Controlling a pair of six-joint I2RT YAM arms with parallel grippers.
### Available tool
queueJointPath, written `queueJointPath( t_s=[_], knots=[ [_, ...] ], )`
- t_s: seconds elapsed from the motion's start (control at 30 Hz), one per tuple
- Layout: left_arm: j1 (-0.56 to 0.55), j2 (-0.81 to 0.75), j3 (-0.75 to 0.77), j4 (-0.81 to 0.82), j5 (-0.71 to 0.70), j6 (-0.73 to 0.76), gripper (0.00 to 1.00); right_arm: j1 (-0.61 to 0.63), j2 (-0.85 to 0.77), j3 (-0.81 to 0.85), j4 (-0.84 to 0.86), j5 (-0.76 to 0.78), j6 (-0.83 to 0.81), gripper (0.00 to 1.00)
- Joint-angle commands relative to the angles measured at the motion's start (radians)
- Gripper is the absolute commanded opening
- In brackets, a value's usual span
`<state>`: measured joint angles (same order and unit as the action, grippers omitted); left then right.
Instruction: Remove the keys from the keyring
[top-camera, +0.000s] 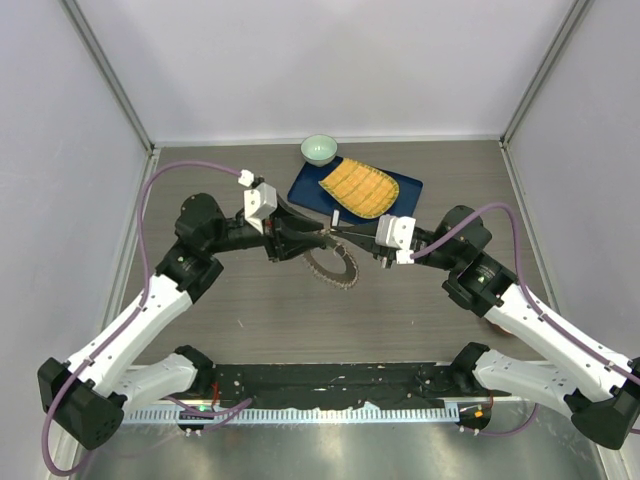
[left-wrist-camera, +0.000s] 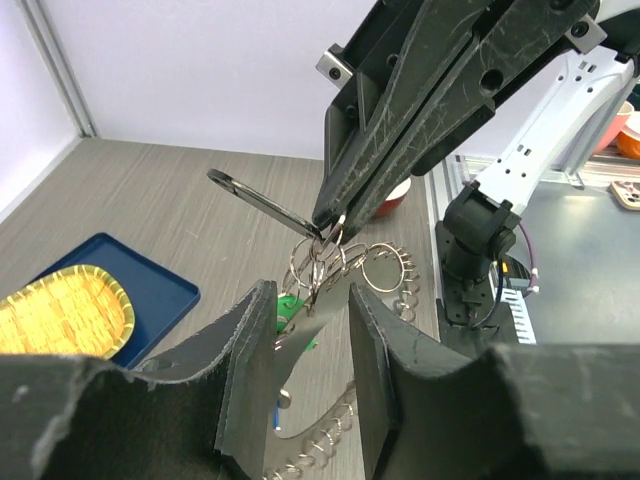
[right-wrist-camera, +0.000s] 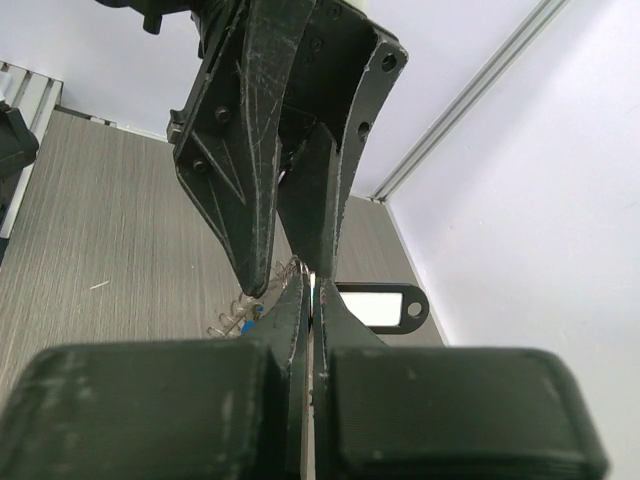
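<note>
the right end effector (left-wrist-camera: 332, 222) was clamped shut on the keyring (top-camera: 346, 278), at the spot where small split rings were bunched. the left end effector (left-wrist-camera: 310, 295) was set partly apart, with the keyring's flat metal band between its fingers; whether that band was gripped could not be told. other small split rings were fringed along the ring, which was found between the two arms over the middle of the desk (top-camera: 420, 320), near a blue tray (top-camera: 405, 188).
</note>
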<state>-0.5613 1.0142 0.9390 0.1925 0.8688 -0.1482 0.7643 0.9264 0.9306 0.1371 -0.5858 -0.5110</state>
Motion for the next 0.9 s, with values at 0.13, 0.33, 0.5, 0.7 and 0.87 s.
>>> queueJointPath(
  t_s=[0.13,0.33,0.5,0.7,0.87],
  knots=[
    [0.004,-0.028,-0.051,0.134,0.022,-0.02,0.35,0.006,-0.017,0.03,0.113,0.021,0.017,0.01],
    [0.005,-0.037,-0.077,0.16,0.012,-0.036,0.29,0.006,-0.017,0.027,0.114,0.027,0.016,0.01],
    [0.005,-0.094,-0.101,0.134,-0.079,-0.007,0.35,0.006,-0.018,0.028,0.111,0.032,0.014,0.01],
    [0.005,-0.158,-0.123,0.146,-0.129,-0.039,0.36,0.006,-0.021,0.028,0.105,0.035,0.012,0.01],
    [0.005,-0.164,-0.183,0.297,-0.129,-0.137,0.34,0.006,-0.02,0.025,0.11,0.035,0.014,0.01]
  ],
)
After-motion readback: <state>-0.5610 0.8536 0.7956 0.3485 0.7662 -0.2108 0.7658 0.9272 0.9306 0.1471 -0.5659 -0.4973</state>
